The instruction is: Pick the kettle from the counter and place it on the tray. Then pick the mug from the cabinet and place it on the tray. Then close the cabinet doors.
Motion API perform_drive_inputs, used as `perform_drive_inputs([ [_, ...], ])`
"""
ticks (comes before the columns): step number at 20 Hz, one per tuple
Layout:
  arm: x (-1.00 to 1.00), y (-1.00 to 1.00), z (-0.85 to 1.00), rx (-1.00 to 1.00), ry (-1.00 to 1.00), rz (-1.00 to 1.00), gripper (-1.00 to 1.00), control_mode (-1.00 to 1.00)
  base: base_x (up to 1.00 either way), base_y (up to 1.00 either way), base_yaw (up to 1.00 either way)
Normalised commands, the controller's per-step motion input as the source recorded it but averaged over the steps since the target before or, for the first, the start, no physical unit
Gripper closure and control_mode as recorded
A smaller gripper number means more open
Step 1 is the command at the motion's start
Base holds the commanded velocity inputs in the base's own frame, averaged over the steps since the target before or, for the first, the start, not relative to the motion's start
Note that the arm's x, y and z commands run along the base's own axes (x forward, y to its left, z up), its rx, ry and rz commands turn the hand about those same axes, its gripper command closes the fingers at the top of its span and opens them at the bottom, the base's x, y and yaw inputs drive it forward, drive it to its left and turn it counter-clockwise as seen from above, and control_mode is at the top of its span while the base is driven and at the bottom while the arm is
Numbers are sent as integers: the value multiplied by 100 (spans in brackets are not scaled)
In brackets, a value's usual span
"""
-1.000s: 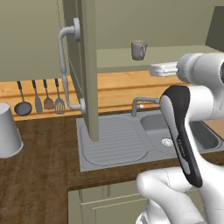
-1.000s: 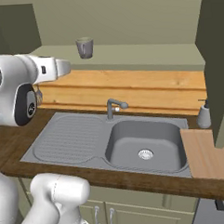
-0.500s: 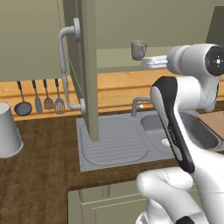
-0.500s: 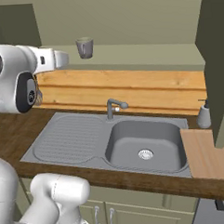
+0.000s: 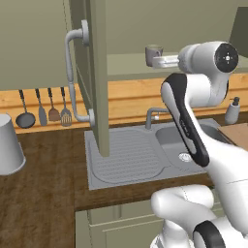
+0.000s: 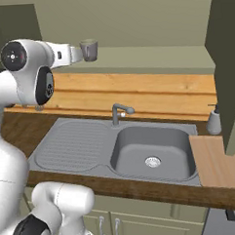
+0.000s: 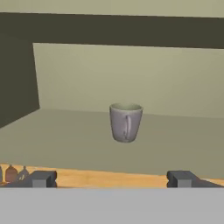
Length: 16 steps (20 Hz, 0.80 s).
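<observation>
Counts: I see one mug (image 7: 126, 122), one sink (image 6: 151, 152), one tap (image 6: 120, 111), one soap bottle (image 6: 214, 121) and four hanging cooking tools (image 5: 44, 107).
My gripper: my gripper (image 7: 113, 178) is up at the cabinet (image 6: 134, 21), pointing at the shelf. My two fingertips (image 7: 40, 178) are far apart, with nothing between them.
Mug: it stands upright on the cabinet shelf, straight ahead of my gripper and a little beyond my fingertips. I am not touching it. Its handle faces me.
Left of my gripper: the open left cabinet door (image 5: 97, 72) with its long bar handle (image 5: 72, 72). Past it hang the four cooking tools, and the pale kettle stands on the counter (image 5: 38, 193).
Below my gripper: the ribbed drainboard (image 6: 72, 148), the tap and the sink.
Right of my gripper: the soap bottle, the tray (image 6: 214, 163) on the counter, and the other open cabinet door (image 6: 229, 69).
What only some views show: the left base view has the cooking tools and the pale kettle. The right base view has most of the tray. The hand view shows the gap between my fingertips.
Change: one second ago my hand was lower and farther from the mug. Now it has come up level with the shelf and close to the mug. The mug has not moved.
</observation>
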Motion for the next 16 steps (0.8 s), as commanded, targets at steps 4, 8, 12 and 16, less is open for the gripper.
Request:
perform_drive_inputs([
  [4,50,-4,0,0,0,0,-100,-100,0,0,0],
  [8,51,-2,-1,0,0,0,-100,-100,0,0,0],
  [12,49,-5,-8,0,0,1,-100,-100,0,0,0],
  [16,41,0,-17,0,0,1,-100,-100,0,0,0],
])
